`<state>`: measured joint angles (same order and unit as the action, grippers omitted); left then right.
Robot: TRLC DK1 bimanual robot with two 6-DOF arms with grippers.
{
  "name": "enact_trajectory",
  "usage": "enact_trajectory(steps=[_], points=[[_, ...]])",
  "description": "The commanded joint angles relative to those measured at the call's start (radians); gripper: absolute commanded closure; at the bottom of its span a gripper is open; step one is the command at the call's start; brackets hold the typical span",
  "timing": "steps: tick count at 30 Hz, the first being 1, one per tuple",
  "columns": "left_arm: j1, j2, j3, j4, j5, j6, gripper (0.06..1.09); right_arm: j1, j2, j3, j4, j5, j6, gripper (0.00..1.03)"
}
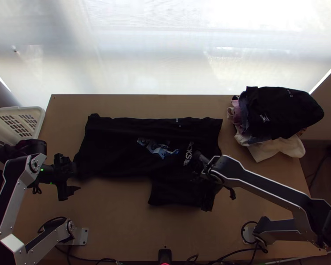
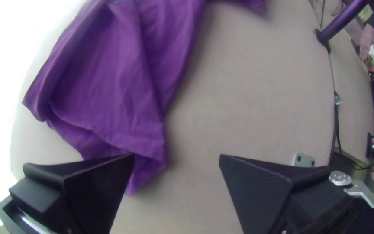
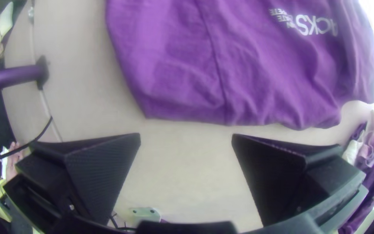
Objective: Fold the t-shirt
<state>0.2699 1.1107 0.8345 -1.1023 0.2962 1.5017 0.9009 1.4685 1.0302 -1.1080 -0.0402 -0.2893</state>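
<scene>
A black printed cloth t-shirt [image 1: 117,145] lies nearer the wooden table's [image 1: 112,221] far edge.
The left gripper [image 1: 77,179], released, is by its end toward the left edge; the right gripper [image 1: 207,172], released, overhangs its other end.

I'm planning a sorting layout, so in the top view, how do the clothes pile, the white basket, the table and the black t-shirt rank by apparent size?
Largest to smallest, by what shows:
1. table
2. black t-shirt
3. clothes pile
4. white basket, cut off by the view's edge
</scene>
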Motion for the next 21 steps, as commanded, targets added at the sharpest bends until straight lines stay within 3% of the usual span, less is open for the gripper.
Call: enact_trajectory(steps=[1,6,10,21], points=[[0.003,0.018,-0.061,0.018,-0.058,0.046,0.14,0.081,-0.036,-0.075,0.033,0.005,0.009,0.05],[0.011,0.061,-0.087,0.173,-0.058,0.051,0.14,0.076,-0.040,-0.105,0.122,0.034,0.015,0.06],[0.009,0.047,-0.078,0.188,-0.022,0.026,0.14,0.069,-0.028,-0.107,0.192,0.097,0.018,0.07],[0.000,0.005,-0.183,0.251,0.004,0.049,0.15,0.030,0.042,-0.108,0.332,0.112,0.042,0.10]])
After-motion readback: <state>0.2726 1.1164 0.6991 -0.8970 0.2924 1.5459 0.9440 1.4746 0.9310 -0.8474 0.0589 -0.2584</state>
